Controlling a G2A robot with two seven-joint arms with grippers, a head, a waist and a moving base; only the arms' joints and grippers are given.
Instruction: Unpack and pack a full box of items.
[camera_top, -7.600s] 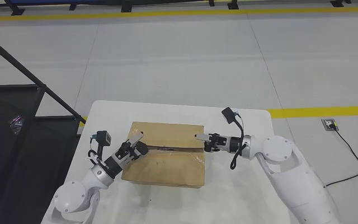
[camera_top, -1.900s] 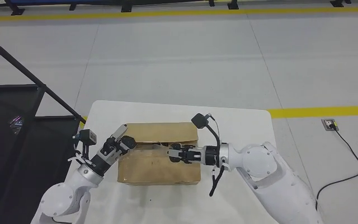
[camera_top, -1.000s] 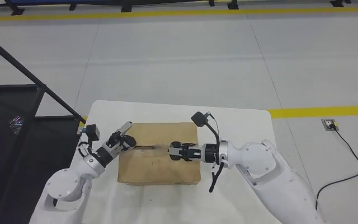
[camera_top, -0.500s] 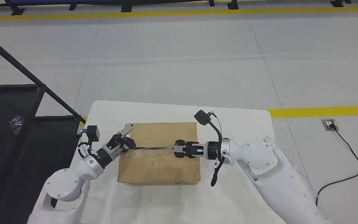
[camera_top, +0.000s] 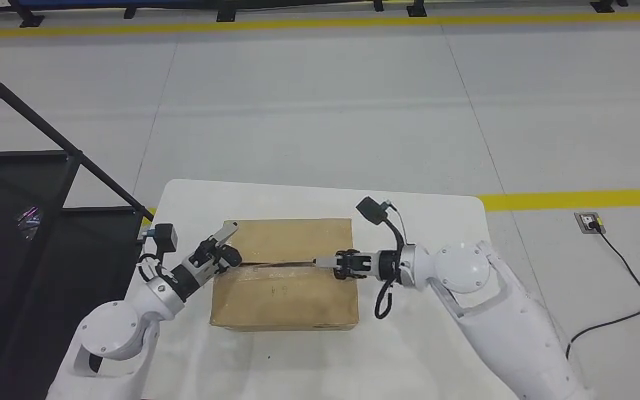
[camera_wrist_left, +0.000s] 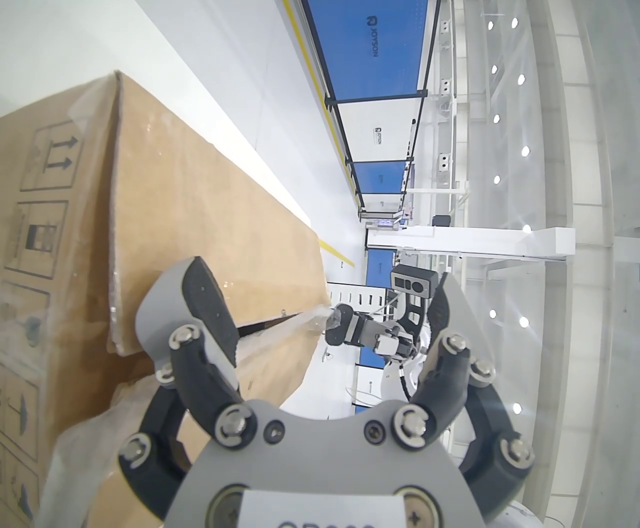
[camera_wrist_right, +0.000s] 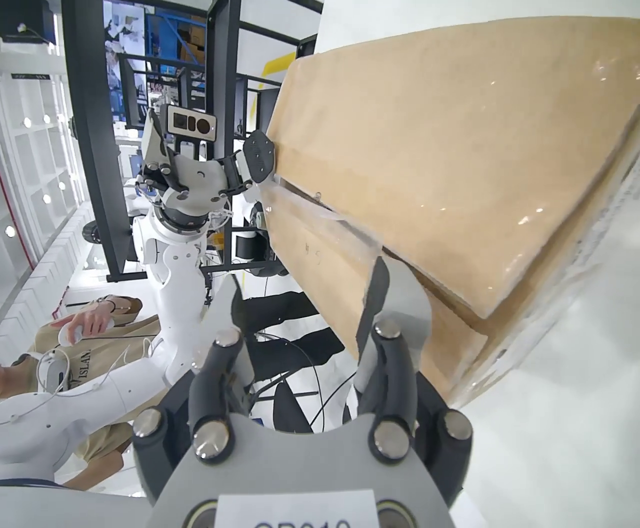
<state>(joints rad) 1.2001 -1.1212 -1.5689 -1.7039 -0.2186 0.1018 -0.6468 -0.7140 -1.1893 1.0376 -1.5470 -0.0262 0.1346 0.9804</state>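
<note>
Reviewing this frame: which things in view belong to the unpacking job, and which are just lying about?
Job: cardboard box; tape strip lifted off its top seam; left gripper, open at the box's end; right gripper at the strip's far end.
Lying about: black frame on the floor; floor socket; yellow floor line.

Site type: industrial robotics test hall | floor: pale grey floor (camera_top: 320, 100), yellow lane lines (camera_top: 300, 22) | partitions: blue panels (camera_wrist_left: 370, 45) | fittings: black steel racking (camera_wrist_right: 90, 125), white ceiling lamps, floor socket (camera_top: 588, 222) with cable | white work surface (camera_top: 300, 198)
</note>
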